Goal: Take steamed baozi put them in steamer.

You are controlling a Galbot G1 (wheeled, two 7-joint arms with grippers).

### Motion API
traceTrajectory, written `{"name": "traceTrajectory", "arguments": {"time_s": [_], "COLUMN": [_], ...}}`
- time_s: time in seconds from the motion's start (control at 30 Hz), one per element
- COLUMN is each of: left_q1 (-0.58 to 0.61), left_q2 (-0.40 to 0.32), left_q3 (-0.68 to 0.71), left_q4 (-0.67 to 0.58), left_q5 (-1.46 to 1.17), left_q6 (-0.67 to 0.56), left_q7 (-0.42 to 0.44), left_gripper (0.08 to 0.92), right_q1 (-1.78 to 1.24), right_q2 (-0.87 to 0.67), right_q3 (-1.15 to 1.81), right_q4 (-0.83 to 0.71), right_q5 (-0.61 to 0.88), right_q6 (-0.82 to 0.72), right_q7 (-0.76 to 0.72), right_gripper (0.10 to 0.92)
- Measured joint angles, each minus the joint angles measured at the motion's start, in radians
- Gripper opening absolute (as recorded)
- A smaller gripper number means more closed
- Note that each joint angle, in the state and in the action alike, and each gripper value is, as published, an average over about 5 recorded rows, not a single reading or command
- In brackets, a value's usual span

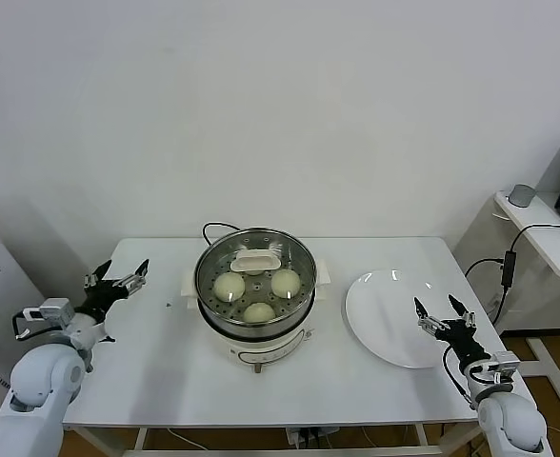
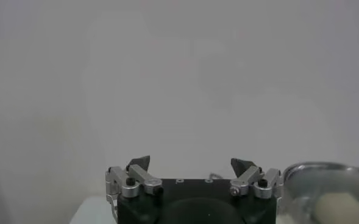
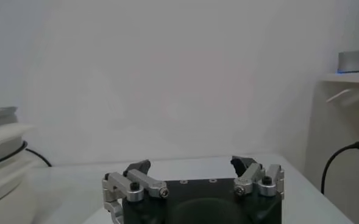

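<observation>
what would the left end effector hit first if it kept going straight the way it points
Probably nothing nearby: the open left end effector faces the bare white wall. The steamer sits off to one side of that line, though depth is unclear.

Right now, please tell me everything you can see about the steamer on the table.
The steamer is a round, shiny metal pot on a white base, standing upright near the middle of the white table. A black cord leaves it at the back. Inside, a tray with holes carries three pale round buns; a white rectangular piece sits behind them. No lid is on it. The white plate lies apart on its right, and neither tool touches it.
</observation>
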Motion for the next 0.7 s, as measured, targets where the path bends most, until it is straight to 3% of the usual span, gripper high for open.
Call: {"name": "traceTrajectory", "arguments": {"time_s": [0.7], "left_q1": [0.019], "left_q2": [-0.019], "left_q3": [0.016], "left_q4": [0.056], "left_q5": [0.041], "left_q6": [-0.02], "left_q7": [-0.006], "left_gripper": [0.823], "right_q1": [0.006], "right_q2": [0.009], "right_q3": [-0.004], "right_q4": [-0.004], "right_q5": [-0.005], "right_q6": [-0.017], "right_q7": [0.029], "right_gripper": [0.823]}}
